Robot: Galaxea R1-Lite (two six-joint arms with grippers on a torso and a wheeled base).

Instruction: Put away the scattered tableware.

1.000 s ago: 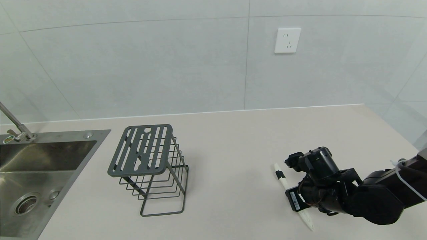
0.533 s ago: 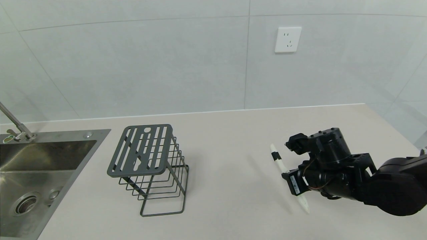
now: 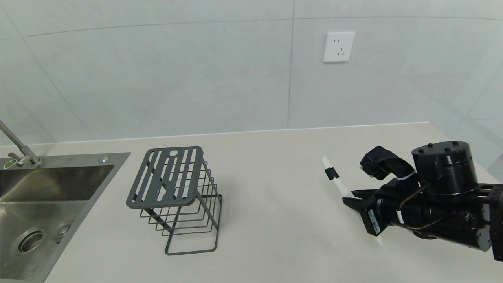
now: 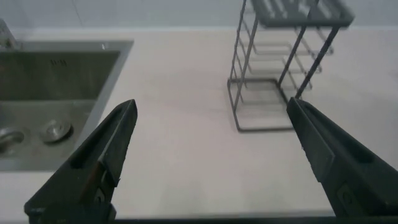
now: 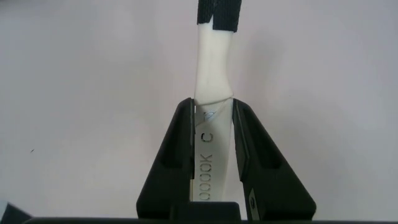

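Observation:
A long white utensil [image 3: 337, 181] with a black band near its far end hangs tilted above the beige counter [image 3: 275, 220] on the right. My right gripper [image 3: 353, 196] is shut on its middle; the right wrist view has both fingers [image 5: 180, 143] pinching the white utensil [image 5: 211, 68] below the band. A dark wire rack [image 3: 171, 188] with a slotted top stands left of centre, well apart from the utensil. My left gripper [image 4: 210, 106] is open over the counter's near side, nothing between its fingers, with the rack [image 4: 292, 37] ahead of it.
A steel sink [image 3: 39, 196] with a drain and a faucet [image 3: 17, 145] is set into the counter at the far left, also visible as the sink [image 4: 56, 62]. A tiled wall with a white socket [image 3: 338, 47] backs the counter. Bare counter lies between rack and utensil.
My right gripper has lifted the utensil off the counter, moved up and to the right, and turned at the wrist. The rack and sink have not moved.

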